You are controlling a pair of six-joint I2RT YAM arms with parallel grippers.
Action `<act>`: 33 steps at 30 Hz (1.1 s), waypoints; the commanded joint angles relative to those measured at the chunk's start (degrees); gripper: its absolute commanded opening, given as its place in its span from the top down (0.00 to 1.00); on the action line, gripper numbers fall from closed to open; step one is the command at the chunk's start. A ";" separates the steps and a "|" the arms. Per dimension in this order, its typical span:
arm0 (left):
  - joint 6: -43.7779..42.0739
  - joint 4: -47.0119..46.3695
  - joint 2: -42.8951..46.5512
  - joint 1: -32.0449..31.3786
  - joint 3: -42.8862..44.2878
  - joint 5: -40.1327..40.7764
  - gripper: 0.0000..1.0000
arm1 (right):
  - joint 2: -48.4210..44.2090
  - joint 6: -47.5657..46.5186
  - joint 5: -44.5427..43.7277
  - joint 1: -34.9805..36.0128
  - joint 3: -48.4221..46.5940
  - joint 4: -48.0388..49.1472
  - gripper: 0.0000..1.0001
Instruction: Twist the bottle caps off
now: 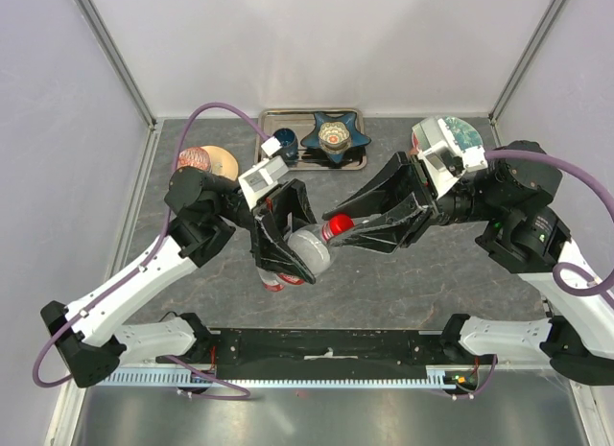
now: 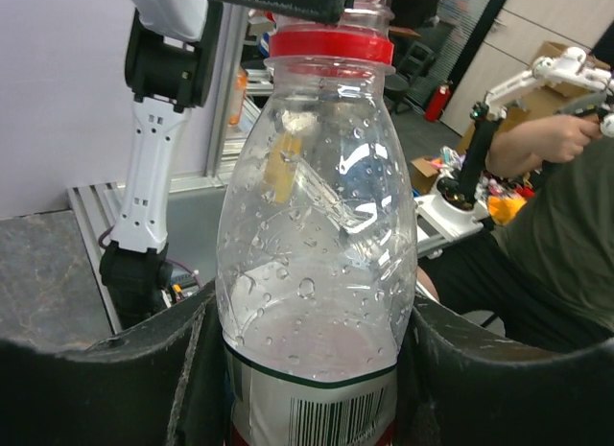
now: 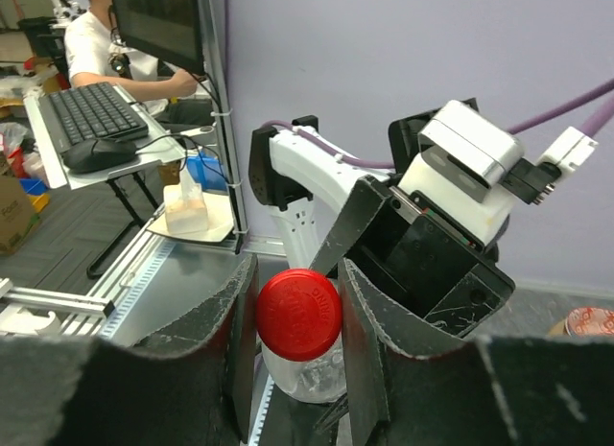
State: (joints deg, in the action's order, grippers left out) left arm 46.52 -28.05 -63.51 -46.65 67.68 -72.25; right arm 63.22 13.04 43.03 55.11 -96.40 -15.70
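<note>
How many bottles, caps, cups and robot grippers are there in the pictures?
clear bottle: 1
red cap: 1
dark blue cup: 1
grippers: 2, the left gripper and the right gripper
Total: 5

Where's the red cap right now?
In the top view the red cap is at centre, on the clear bottle held by the left gripper, pinched by the right gripper.
</note>
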 commanded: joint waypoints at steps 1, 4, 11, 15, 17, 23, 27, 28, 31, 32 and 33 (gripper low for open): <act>6.30 -12.29 -0.12 0.51 1.49 -0.35 0.42 | -0.64 -0.64 9.44 0.08 1.39 -2.23 1.00; 6.30 -12.90 -1.27 0.51 1.23 -0.44 0.42 | -0.99 1.81 10.85 0.08 0.78 2.58 1.00; 5.51 -13.08 -1.62 0.51 0.35 -0.61 0.42 | 0.59 5.24 11.56 0.08 -5.02 6.21 1.00; 2.00 -9.05 -0.75 0.60 -0.18 -0.09 0.42 | 0.06 3.93 6.56 0.08 -5.73 6.12 1.00; -1.06 -5.19 -0.22 0.51 -0.35 0.26 0.42 | -0.90 4.10 -0.53 0.08 -5.90 6.65 1.00; -8.98 3.61 1.10 0.51 -0.88 2.11 0.43 | -1.43 3.75 -16.89 0.08 -7.40 6.13 1.00; -13.20 9.66 2.59 0.51 -1.76 6.04 0.43 | -2.05 0.51 -37.87 0.08 -7.57 -1.13 1.00; -14.43 11.16 3.12 0.51 -1.76 7.46 0.43 | -2.40 0.24 -53.76 0.08 -6.10 -3.08 1.00; -19.70 17.39 7.50 0.51 -2.29 15.27 0.43 | -4.93 0.05 -73.80 0.08 5.54 -8.46 1.00; -22.59 19.07 10.56 0.51 -2.99 18.17 0.43 | -5.82 0.41 -75.88 0.08 9.44 -8.81 1.00; -24.10 20.39 12.51 0.51 -3.60 24.55 0.43 | -6.70 2.85 -77.64 0.00 13.22 -9.86 1.00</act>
State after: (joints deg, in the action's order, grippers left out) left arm 33.10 -15.57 -59.11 -46.30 64.99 -62.74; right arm 57.65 14.26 -7.03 55.18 -96.60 -15.90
